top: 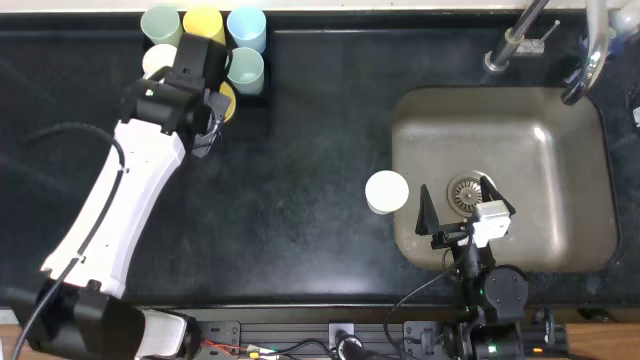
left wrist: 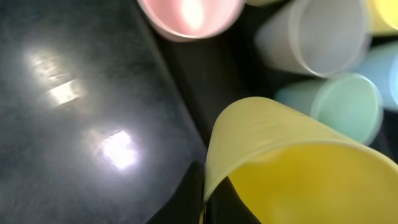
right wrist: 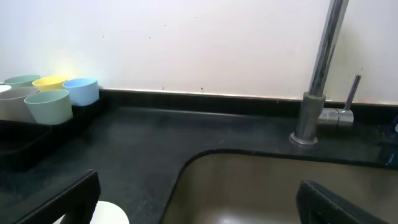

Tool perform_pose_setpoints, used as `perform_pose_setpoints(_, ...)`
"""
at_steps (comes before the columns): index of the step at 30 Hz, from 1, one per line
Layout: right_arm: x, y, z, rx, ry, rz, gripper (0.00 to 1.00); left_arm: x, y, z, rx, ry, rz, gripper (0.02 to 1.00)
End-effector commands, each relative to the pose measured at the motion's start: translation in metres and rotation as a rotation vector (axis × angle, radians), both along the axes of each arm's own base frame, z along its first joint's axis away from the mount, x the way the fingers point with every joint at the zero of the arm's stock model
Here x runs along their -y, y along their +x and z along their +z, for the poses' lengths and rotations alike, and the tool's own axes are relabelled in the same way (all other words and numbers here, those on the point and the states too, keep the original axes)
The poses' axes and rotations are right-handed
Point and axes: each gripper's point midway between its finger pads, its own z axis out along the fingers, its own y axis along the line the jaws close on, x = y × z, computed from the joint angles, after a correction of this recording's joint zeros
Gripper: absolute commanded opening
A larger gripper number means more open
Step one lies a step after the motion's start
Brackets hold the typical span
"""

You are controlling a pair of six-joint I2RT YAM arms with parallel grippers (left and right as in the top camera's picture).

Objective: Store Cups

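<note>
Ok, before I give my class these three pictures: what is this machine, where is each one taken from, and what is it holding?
It is two robot arms at a dark worktop with a sink. One picture looks straight down; the other two come from a camera on each arm's wrist. The left gripper is over a tray of coloured cups and grips a yellow cup. The right gripper is open, holding nothing, by the sink. A white cup stands on the worktop beside the sink.

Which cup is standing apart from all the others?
The white cup, alone beside the sink; the rest cluster together in the black tray.
</note>
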Motion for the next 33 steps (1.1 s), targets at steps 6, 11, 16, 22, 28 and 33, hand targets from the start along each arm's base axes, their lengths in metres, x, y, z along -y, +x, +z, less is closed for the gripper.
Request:
perform_pose_setpoints(6, 0.001, 0.000, -0.003, 0.002, 0.004, -0.007, 0.998, -0.018, 0.001, -0.026, -0.047, -0.038, 0.171, 0.036)
perform_pose_setpoints(11, 0.001, 0.000, -0.003, 0.002, 0.004, -0.007, 0.998, -0.015, 0.002, -0.041, -0.079, -0.059, 0.208, 0.038)
perform_pose_setpoints(16, 0.001, 0.000, -0.003, 0.002, 0.004, -0.007, 0.998, -0.015, 0.004, -0.053, -0.104, -0.060, 0.234, 0.036)
perform_pose_setpoints(22, 0.001, 0.000, -0.003, 0.002, 0.004, -0.007, 0.998, -0.020, 0.012, -0.066, -0.112, -0.063, 0.253, 0.036)
perform_pose_setpoints(28, 0.001, 0.000, -0.003, 0.002, 0.004, -0.007, 0.998, -0.024, 0.018, -0.073, -0.111, -0.064, 0.266, 0.038)
perform_pose_setpoints(33, 0.001, 0.000, -0.003, 0.002, 0.004, -0.007, 0.998, -0.027, 0.020, -0.077, -0.113, -0.064, 0.275, 0.040)
